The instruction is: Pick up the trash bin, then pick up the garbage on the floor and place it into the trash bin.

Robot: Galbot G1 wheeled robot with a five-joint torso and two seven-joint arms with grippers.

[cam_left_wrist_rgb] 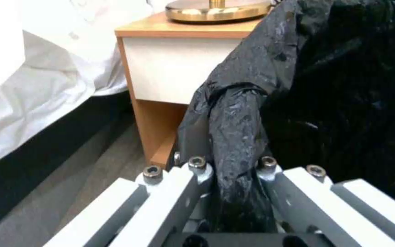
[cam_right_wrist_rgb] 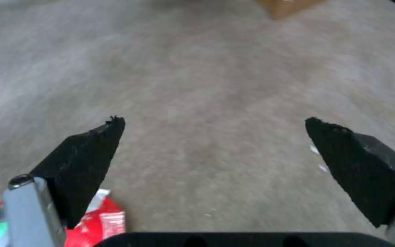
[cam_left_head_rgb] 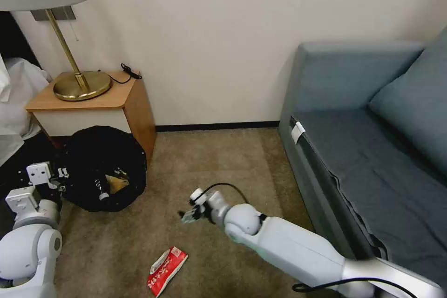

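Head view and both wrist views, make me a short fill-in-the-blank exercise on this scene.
1. The left gripper is shut on the crinkly ____ plastic bag lining the round trash bin.
2. The right gripper, over the carpet, has its fingers ____.
3. The red-and-white packet lies on the ____.

Missing words: black; open; carpet

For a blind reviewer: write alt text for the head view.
The left gripper holds the black-lined trash bin beside a wooden nightstand. The open right gripper hovers over carpet, above a red-and-white packet; a grey sofa stands at right.
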